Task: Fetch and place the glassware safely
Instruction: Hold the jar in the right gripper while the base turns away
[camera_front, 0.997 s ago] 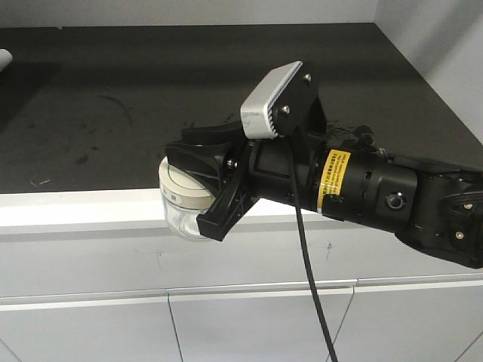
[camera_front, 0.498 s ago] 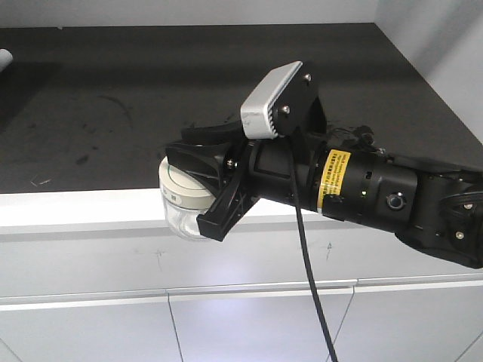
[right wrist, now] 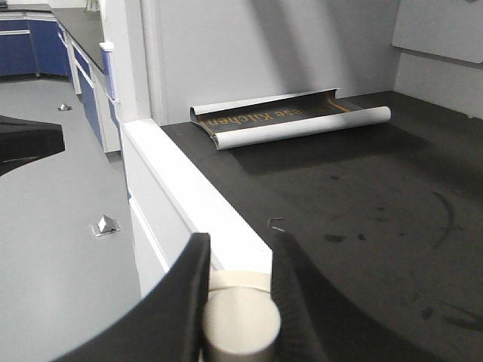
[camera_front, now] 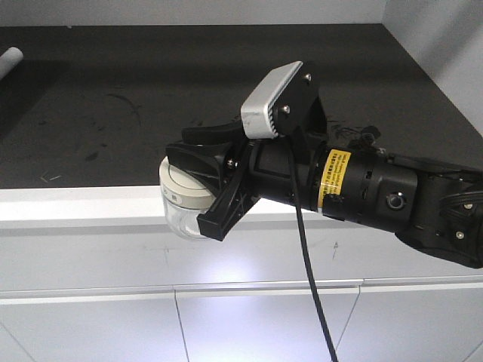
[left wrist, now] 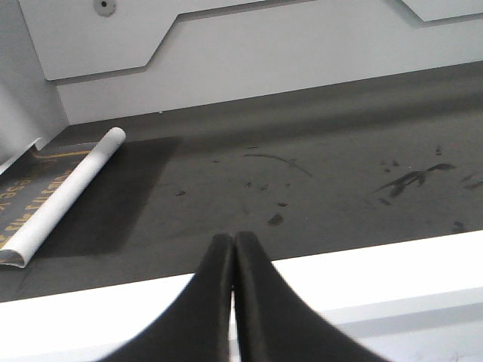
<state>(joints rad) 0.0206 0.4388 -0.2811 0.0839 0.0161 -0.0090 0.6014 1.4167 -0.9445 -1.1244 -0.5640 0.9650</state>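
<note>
Jar (camera_front: 179,213) is upright with its cream lid (camera_front: 181,188) on, clenched in the right jaws around the lid and neck. It hangs in the air higher than the white front lip (camera_front: 75,202) of the surface (camera_front: 151,83). It rests on nothing that I can see. The glass body sits higher than the lip and the dark top.

Change over the last second: right arm (camera_front: 392,196) and jar hold the same spot in the front view, but the background slid right. That includes the scuff marks (camera_front: 124,102) and the cupboard door seam (camera_front: 175,324). More of the rolled mat (camera_front: 10,59) now shows at the far left. Reads as the base shifting or turning left, not the arm reaching. Grip looks unchanged, no slip visible.

Meaning: fetch looks done, and this is carrying along the front of the surface. Placing has not started. The jar probably has to go in over the lip before set-down.

Left jaws are pressed together and empty, pointing over the front lip at the surface.

Around:
- The mat lies at the far left end, well apart from the jar.
- Only scuffs show on the stretch right behind the jar.
- Black cable (camera_front: 309,286) hangs from the wrist in front of the cupboard doors, away from the glass.

In the way: nothing close, that white lip is well below the glass. Sideways travel at this height should clear it.
</note>
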